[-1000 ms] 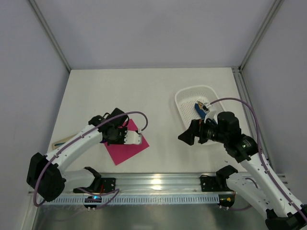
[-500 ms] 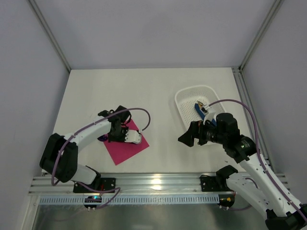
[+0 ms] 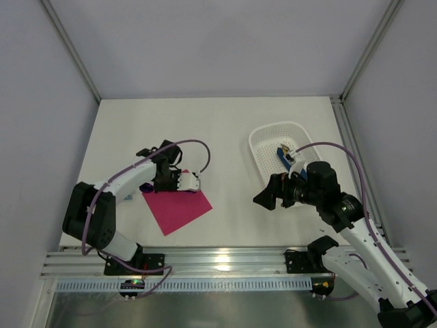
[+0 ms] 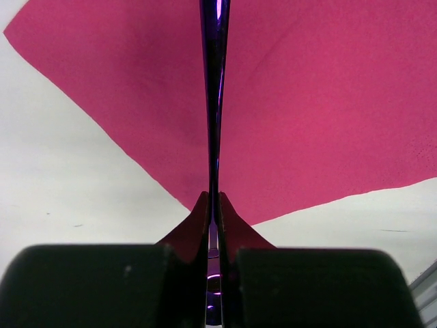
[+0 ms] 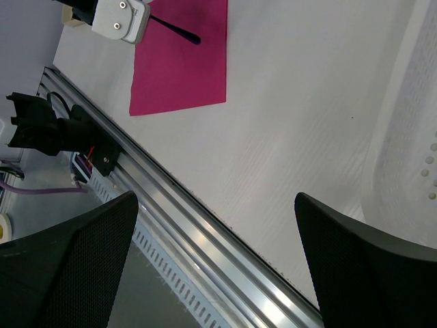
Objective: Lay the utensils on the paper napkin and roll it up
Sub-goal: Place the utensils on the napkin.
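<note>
Left hand (image 4: 213, 208) clenches 1 purple utensil (image 4: 214, 102), whose shaft runs straight ahead of it over the paper napkin (image 4: 328, 102) below; right hand (image 3: 268, 194) is spread wide, released

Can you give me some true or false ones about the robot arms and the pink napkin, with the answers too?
1. The left gripper pinches a purple utensil over the pink napkin. True.
2. The napkin is rolled up. False: it lies flat and unrolled.
3. The right gripper is shut. False: it is open and holds nothing.
4. The white basket sits on the right arm's side. True.
</note>
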Controlling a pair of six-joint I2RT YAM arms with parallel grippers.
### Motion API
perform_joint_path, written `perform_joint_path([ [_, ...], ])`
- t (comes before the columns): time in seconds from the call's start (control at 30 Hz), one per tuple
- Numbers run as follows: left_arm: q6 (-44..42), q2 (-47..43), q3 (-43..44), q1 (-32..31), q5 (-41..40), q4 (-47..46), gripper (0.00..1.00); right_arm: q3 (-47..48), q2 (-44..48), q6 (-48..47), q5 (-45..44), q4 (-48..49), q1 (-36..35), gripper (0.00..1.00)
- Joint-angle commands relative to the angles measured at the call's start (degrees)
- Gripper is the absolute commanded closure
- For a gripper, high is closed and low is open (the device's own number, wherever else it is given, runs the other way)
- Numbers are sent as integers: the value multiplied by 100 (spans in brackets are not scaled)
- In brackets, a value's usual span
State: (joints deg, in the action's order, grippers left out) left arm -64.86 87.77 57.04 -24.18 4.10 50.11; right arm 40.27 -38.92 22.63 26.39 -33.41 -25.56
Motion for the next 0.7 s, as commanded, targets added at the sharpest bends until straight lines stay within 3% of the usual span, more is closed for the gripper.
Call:
perform_joint_path([
  [0.0, -114, -365, -166, 37, 56, -1, 100, 69, -37, -49, 129, 221, -37, 1],
  [0.3, -220, -656, -825, 45, -129, -317, 100, 86, -20, -66, 147, 212, -37, 1],
  [0.67, -237, -172, -483, 45, -128, -326, 100, 130, 7, -110, 77, 133, -37, 1],
])
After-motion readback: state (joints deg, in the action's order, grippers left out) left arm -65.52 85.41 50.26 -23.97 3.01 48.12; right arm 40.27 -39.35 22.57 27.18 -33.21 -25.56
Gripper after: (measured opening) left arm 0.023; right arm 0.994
